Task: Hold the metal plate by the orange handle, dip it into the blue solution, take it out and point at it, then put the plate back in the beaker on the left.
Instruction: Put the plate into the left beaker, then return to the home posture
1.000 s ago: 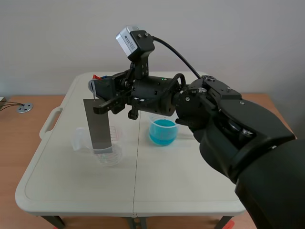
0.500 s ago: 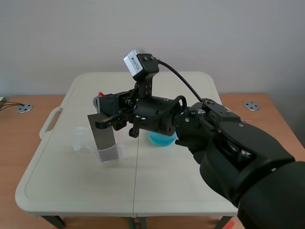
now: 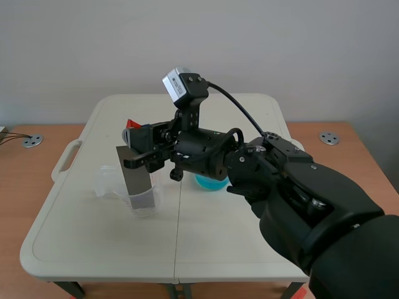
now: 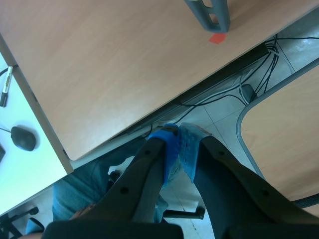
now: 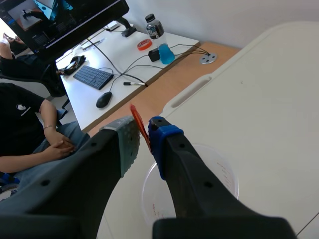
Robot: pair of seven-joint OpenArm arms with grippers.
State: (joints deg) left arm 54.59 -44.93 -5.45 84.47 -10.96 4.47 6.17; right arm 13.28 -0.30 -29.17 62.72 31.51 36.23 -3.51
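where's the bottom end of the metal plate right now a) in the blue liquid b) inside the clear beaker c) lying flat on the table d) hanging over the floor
b: the metal plate stands with its lower end inside the clear beaker, the right gripper opening at its orange handle.

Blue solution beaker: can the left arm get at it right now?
Probably not soon. The left gripper looks off the table, over a wooden desk and floor cables, and the right arm, just releasing the metal plate, lies across the blue solution beaker.
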